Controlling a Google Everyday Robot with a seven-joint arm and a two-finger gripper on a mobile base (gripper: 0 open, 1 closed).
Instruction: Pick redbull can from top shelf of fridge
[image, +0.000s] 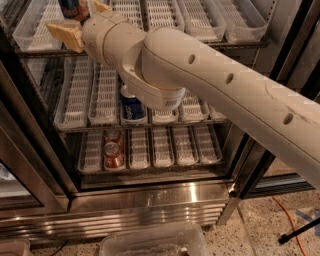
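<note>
The gripper (76, 17) is at the upper left of the frame, pushed into the fridge (150, 202) at the height of the top shelf (200, 22). The redbull can (74, 7) stands there in one of the left white trays (35, 30). The top edge of the frame cuts it, so only its lower part shows, dark blue with red-orange marks.

The two yellowish fingers (65, 36) are released and spread apart, one at the lower left of the can and the other at its right. The can is between them, but I cannot tell if either finger touches it. I think they are held so wide to let the slim can pass between them without pushing it over.

The thick white arm (225, 85) crosses the frame from the lower right to the upper left and covers part of the middle shelf. It probably reaches in from the front because the can is upright and must be taken from its sides.

At the centre of the frame, a blue-and-white can (132, 107) stands on the middle shelf, just under the arm's joint. At the lower left, two red cans (114, 150) share one tray, one behind the other. The task does not ask for these.

In my judgement the can is not yet picked. The next step is to close the fingers evenly on it, because a tall narrow can tips easily.
</note>
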